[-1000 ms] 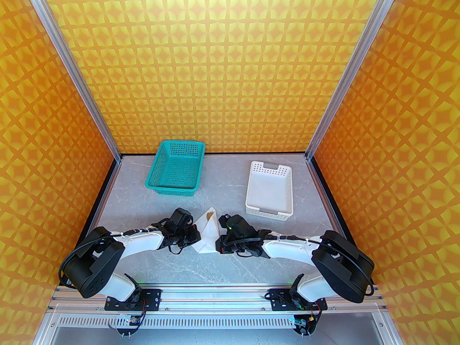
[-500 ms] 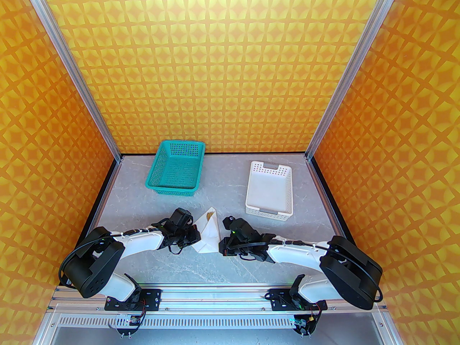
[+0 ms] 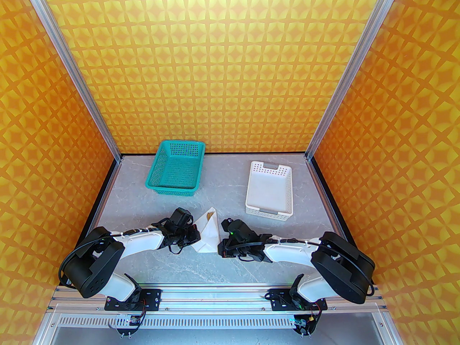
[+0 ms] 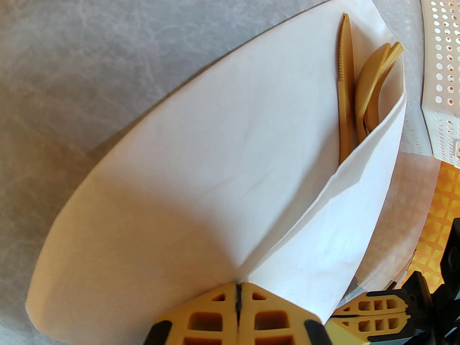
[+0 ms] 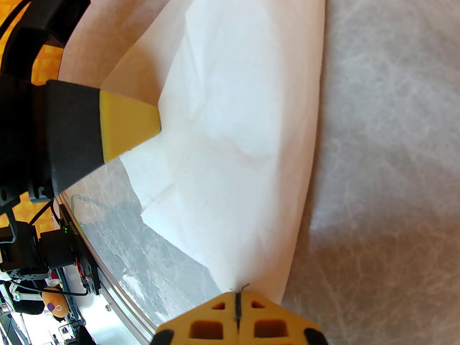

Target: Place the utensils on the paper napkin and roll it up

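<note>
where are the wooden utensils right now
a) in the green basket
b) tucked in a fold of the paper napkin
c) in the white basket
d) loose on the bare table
b, the utensils poke out of a pocket formed by the folded paper napkin.

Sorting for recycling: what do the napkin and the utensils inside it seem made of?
Napkin: thin matte white paper, going by its soft creases and folds. Utensils: tan, smooth, one with moulded serrations; probably plastic or wood composite, unclear which.
</note>
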